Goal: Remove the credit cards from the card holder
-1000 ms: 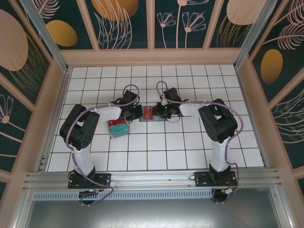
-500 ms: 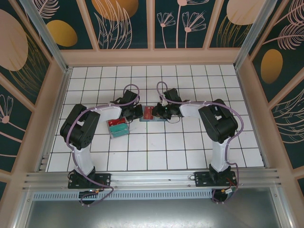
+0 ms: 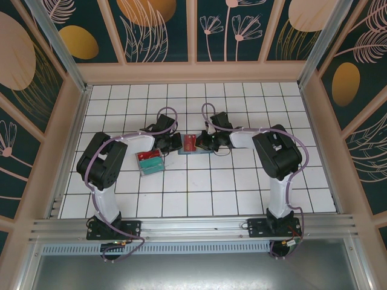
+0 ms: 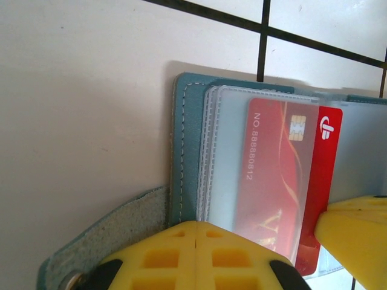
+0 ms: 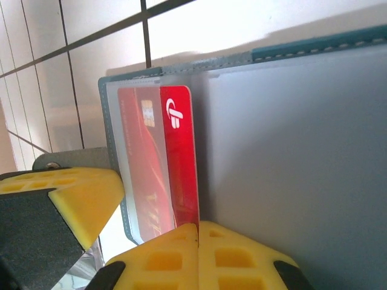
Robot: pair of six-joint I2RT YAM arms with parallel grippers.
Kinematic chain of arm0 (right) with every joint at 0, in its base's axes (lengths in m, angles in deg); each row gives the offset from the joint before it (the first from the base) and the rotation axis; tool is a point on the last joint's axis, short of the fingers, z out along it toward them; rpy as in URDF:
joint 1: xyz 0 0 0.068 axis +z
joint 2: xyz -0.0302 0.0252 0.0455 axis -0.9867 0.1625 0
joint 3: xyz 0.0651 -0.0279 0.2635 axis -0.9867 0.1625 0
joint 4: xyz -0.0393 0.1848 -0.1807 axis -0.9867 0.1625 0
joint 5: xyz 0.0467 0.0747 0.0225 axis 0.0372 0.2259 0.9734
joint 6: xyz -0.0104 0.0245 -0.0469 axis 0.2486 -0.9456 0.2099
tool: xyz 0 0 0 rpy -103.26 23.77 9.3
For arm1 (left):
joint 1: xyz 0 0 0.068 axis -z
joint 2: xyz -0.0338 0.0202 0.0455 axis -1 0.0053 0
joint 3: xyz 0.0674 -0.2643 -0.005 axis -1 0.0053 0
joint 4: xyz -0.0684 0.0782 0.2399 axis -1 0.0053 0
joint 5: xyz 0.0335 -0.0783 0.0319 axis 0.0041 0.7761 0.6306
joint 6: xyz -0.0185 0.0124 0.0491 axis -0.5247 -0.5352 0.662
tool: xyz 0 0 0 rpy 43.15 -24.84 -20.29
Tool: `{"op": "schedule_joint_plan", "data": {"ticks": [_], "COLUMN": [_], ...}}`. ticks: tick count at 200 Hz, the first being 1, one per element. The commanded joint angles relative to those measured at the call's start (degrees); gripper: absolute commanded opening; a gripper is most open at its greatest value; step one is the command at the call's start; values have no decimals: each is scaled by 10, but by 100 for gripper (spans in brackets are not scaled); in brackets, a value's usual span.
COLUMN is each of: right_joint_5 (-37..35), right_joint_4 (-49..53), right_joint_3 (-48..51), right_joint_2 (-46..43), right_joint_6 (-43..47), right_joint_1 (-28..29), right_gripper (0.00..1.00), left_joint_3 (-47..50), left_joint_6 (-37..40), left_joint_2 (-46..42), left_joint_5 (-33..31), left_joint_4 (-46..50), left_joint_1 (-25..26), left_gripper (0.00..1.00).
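The teal card holder (image 3: 197,150) lies open on the white tiled table between my two grippers. A red credit card (image 3: 189,142) sticks partway out of its clear sleeve. In the left wrist view, the holder's stitched edge (image 4: 184,145) and the red card (image 4: 329,157) sit just above my left gripper (image 4: 196,226), which is shut on the holder's near edge. In the right wrist view, my right gripper (image 5: 198,226) is shut on the bare end of the red card (image 5: 181,157), beside the holder's teal border (image 5: 302,51).
A clear plastic tray (image 3: 150,162) with red and teal contents stands just left of the holder, under the left arm. The holder's strap flap (image 4: 103,241) lies on the table to the left. Wooden walls ring the tiled floor.
My right gripper's jaws have closed onto the red card's exposed end. The left gripper has stayed shut in the same place.
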Motion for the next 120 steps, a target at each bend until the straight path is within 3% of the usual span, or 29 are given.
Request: {"op": "schedule_joint_plan", "data": {"ticks": [1, 120], "right_joint_5": [-6, 0], "right_joint_4": [-1, -32], "right_joint_3": [6, 99], "right_joint_2": [7, -100], "right_joint_6": [-11, -10], "right_joint_1": [-10, -59], "right_gripper": [0, 0], "left_joint_3": [-1, -12], "left_joint_6": [0, 2], "left_joint_2": [27, 20], "left_joint_5": [-3, -6], "left_joint_4": [33, 39], "left_joint_1": [0, 1], "left_gripper": [1, 3]}}
